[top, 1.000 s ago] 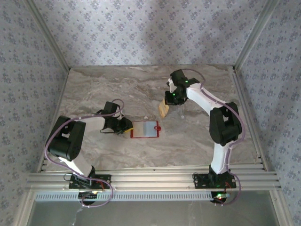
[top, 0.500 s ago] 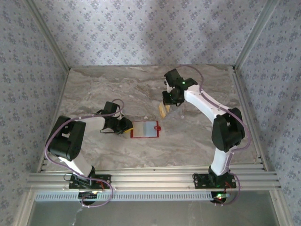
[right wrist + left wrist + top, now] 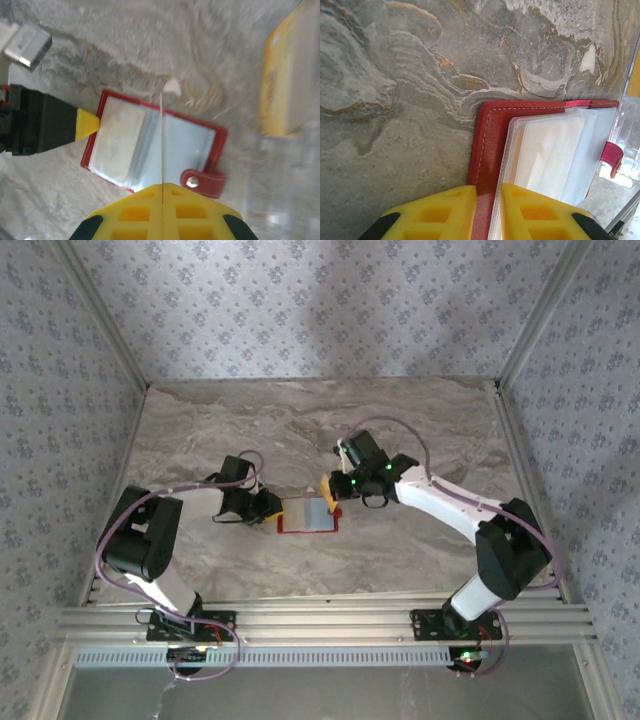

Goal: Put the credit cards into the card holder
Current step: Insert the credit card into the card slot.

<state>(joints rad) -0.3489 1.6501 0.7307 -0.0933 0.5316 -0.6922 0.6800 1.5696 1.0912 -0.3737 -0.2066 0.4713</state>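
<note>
Red-covered and lined with clear sleeves, the card holder [image 3: 308,515] is laid open on the marbled tabletop [image 3: 230,420], between the two arms. At its left edge the left end effector [image 3: 487,192] is closed narrowly on the red cover, which is seen running between the yellow fingers, so the holder is pinned there. Further right, the right end effector [image 3: 163,187] is shut tight on a credit card [image 3: 162,135], held edge-on over the holder's middle, its free end pointed toward the sleeves. A pale card is judged to be seated already in the left-hand sleeve. If the thin edge is brought down on a sleeve's face rather than into its mouth, the card could be bent or skidded across the plastic. If too much sideways push is applied, the holder could be dragged from the left grip or folded shut.
</note>
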